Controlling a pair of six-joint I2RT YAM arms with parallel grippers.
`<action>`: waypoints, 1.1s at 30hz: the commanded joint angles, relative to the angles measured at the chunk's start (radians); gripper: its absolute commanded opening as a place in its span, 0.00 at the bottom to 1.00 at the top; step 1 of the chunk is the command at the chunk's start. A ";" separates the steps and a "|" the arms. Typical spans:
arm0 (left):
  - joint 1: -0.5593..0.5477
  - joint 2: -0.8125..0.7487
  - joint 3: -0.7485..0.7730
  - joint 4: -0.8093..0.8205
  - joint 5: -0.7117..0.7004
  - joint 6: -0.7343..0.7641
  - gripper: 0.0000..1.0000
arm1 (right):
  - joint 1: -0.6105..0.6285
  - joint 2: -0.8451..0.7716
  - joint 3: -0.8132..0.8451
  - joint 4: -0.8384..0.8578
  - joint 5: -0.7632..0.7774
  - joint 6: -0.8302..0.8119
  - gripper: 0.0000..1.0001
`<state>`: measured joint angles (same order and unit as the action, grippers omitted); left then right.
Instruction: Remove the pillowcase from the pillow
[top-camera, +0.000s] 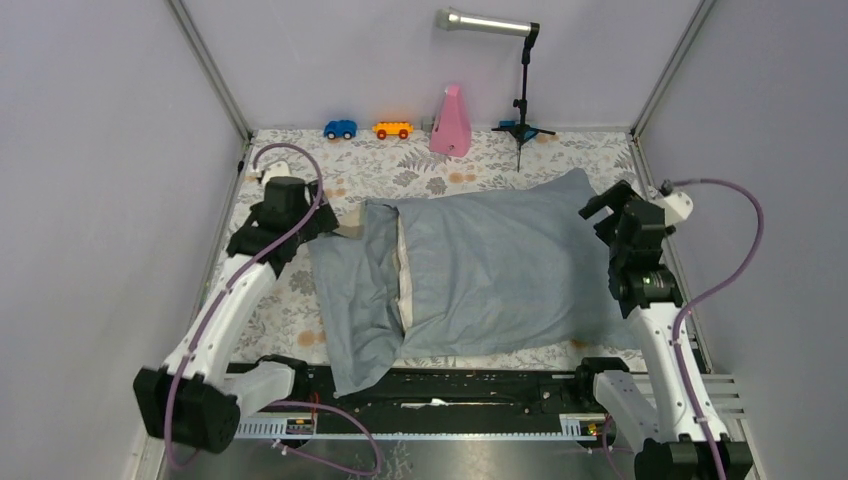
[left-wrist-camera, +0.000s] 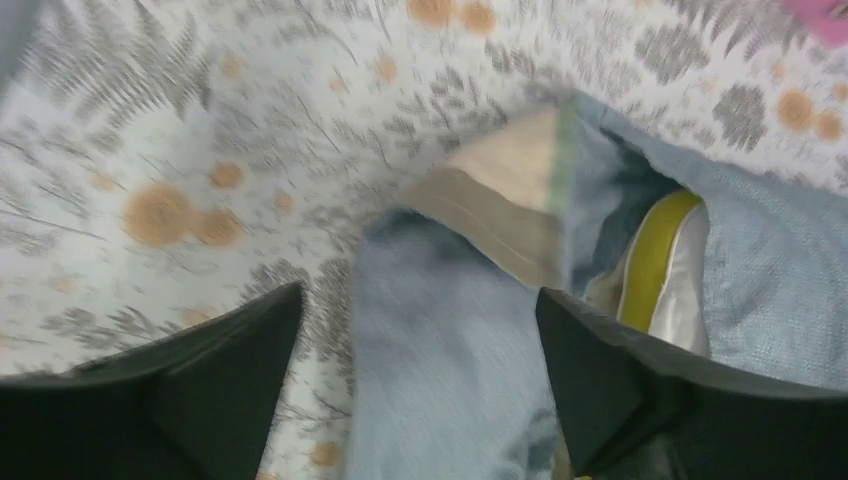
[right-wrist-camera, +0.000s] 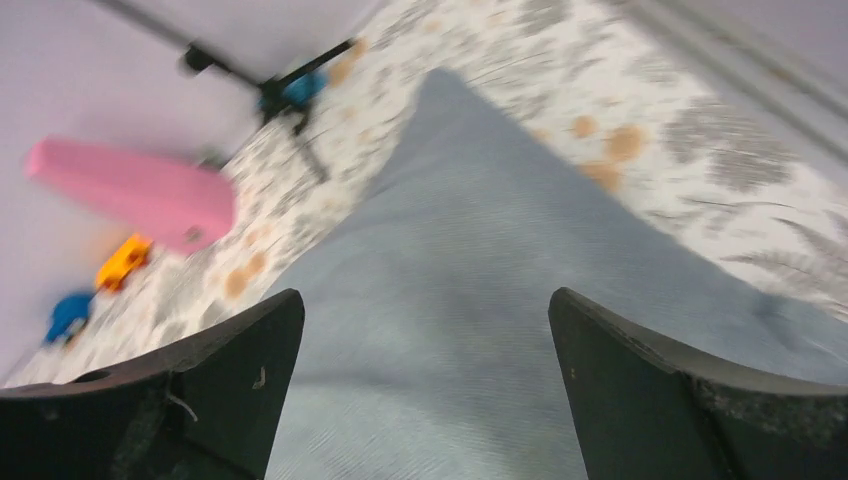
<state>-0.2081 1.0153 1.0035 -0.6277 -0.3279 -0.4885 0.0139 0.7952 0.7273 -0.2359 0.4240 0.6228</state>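
The blue-grey pillowcase (top-camera: 490, 265) lies across the middle of the table. Its loose mouth end (top-camera: 350, 300) is folded off to the left and droops over the near edge. A cream strip of the pillow (top-camera: 403, 275) shows at the mouth. In the left wrist view the beige band (left-wrist-camera: 500, 200) sits beside the pillow's yellow piping (left-wrist-camera: 655, 260). My left gripper (left-wrist-camera: 418, 293) hovers open over the blue flap (left-wrist-camera: 440, 370), holding nothing, at the pillowcase's far left corner (top-camera: 338, 225). My right gripper (right-wrist-camera: 425, 295) is open above the pillowcase's far right corner (right-wrist-camera: 450, 200), at the right side (top-camera: 600, 212).
A pink cone-shaped object (top-camera: 452, 122), a blue toy car (top-camera: 340, 129) and an orange toy car (top-camera: 392, 129) stand along the back edge. A tripod stand (top-camera: 520, 110) rises at back right. Grey walls close in on both sides of the floral cloth (top-camera: 300, 300).
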 joint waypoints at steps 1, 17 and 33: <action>0.006 0.053 0.033 -0.006 0.017 -0.044 0.99 | 0.003 0.095 0.092 0.037 -0.422 -0.119 1.00; 0.004 -0.207 -0.308 0.370 0.663 -0.169 0.99 | 0.290 0.280 0.099 0.109 -0.525 -0.126 1.00; -0.056 -0.087 -0.628 0.837 0.756 -0.299 0.97 | 0.623 0.519 0.292 -0.082 -0.201 -0.161 1.00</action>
<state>-0.2264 0.9085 0.3828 0.0483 0.3973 -0.7990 0.6456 1.3273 0.9787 -0.2222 0.1234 0.4679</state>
